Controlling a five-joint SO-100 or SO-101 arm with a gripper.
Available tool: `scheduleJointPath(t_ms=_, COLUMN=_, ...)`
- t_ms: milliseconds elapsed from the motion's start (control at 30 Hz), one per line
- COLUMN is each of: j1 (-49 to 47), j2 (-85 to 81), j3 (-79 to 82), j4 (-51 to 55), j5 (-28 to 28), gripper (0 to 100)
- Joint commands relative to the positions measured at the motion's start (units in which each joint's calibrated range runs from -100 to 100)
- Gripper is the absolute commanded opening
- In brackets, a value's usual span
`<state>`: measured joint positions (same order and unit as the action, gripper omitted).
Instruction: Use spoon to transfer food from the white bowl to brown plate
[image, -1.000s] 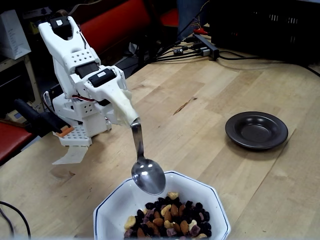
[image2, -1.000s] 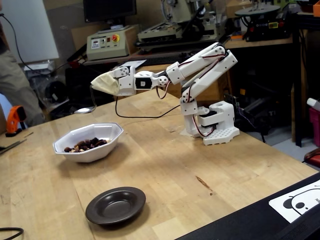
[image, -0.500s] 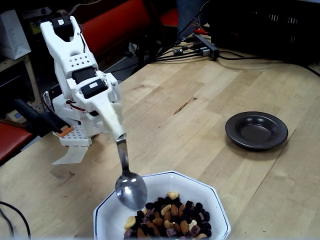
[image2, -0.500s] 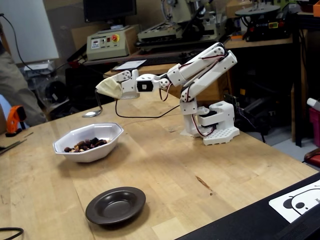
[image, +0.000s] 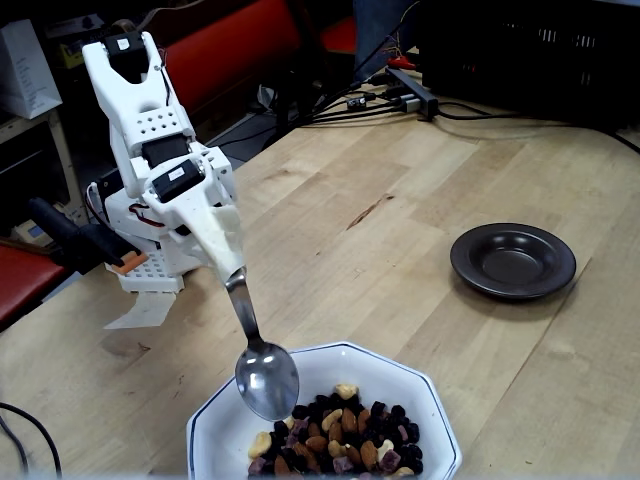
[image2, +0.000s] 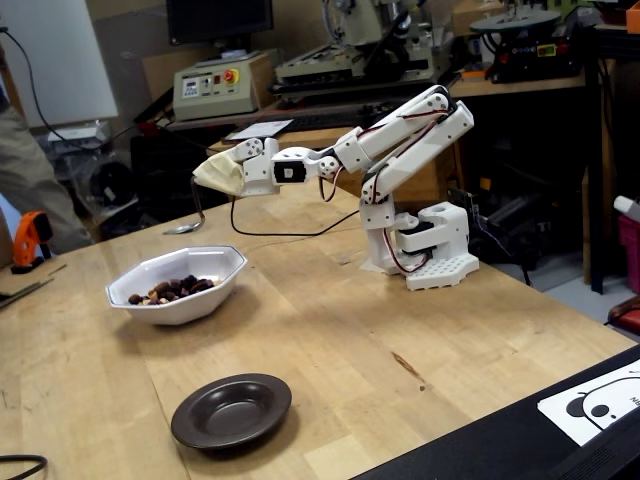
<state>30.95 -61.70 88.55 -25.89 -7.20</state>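
Observation:
My gripper (image: 232, 262) is shut on the taped handle end of the spoon (image: 266, 378), which points down and is empty. In a fixed view the spoon's oval bowl hovers over the left inner edge of the white bowl (image: 432, 398), just beside the food (image: 340, 440), a heap of nuts and raisins. In the other fixed view the gripper (image2: 207, 182) holds the spoon (image2: 184, 229) just above and behind the white bowl (image2: 226, 283), with the food (image2: 170, 290) inside. The brown plate (image: 513, 260) sits empty, apart from the bowl, near the table's front edge (image2: 231, 410).
The arm's white base (image: 150, 262) (image2: 436, 252) stands at the table's edge. Cables and a black power strip (image: 412, 92) lie at the back. A black cable (image: 22, 430) curls at one corner. An orange tool (image2: 30, 238) and a black mat (image2: 560, 420) sit at the table's sides.
Over the last second the spoon swung from the bowl's far rim toward the bowl's side and dropped a little. In the last half second it barely moved.

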Motion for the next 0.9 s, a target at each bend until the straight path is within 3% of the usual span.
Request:
scheduleJointPath(t_ms=0, j1=2.9, j2=-1.0, j3=-0.9, j4=-0.7, j5=0.2, gripper=4)
scheduleJointPath(t_ms=567, j1=2.5, j2=-0.9, j3=-0.9, j4=-0.7, j5=17.8, gripper=4)
scheduleJointPath(t_ms=867, j1=2.2, j2=-0.2, j3=-0.9, j4=-0.6, j5=23.3, gripper=4)
